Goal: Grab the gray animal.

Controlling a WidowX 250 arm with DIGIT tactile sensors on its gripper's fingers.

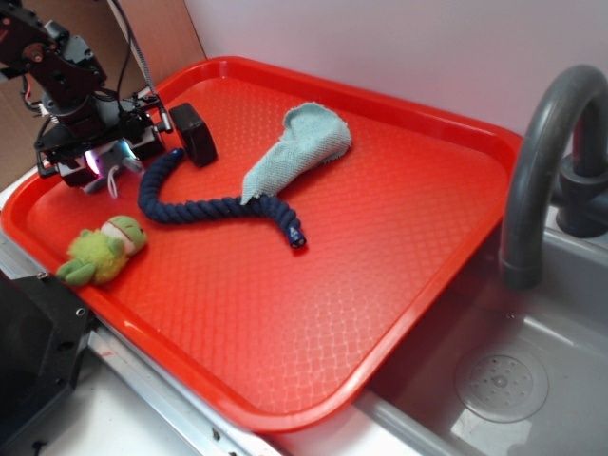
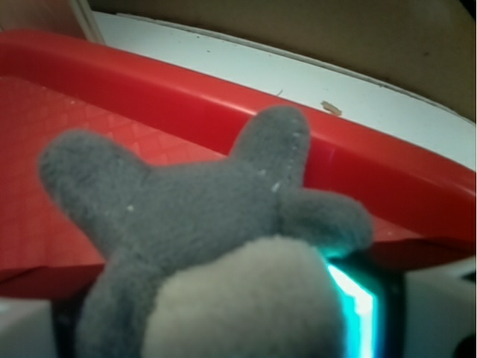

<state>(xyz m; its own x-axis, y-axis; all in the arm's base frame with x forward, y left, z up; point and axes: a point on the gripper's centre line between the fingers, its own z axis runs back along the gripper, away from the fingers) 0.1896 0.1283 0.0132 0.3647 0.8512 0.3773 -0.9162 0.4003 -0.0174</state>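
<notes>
Tray (image 1: pixel 399 285): wide bare floor right of rope (image 1: pixel 204 209). Rope and cloth (image 1: pixel 299 147) cross the middle. Frog (image 1: pixel 103 251) blocks near-left edge. Black block (image 1: pixel 194 133) just beside rope's far end. Faucet (image 1: pixel 546 161) stands beyond tray's right rim.

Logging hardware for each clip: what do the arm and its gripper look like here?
The arm is black, built of boxy angular segments, with thin red wiring on its upper part and dark cables rising behind it. The gripper is black too, with flat block-shaped jaws and a pink-cyan glow beneath.

black jointed arm (image 1: pixel 57 66), thin cables, black hand (image 1: pixel 104 152) with purple-cyan glow
</notes>
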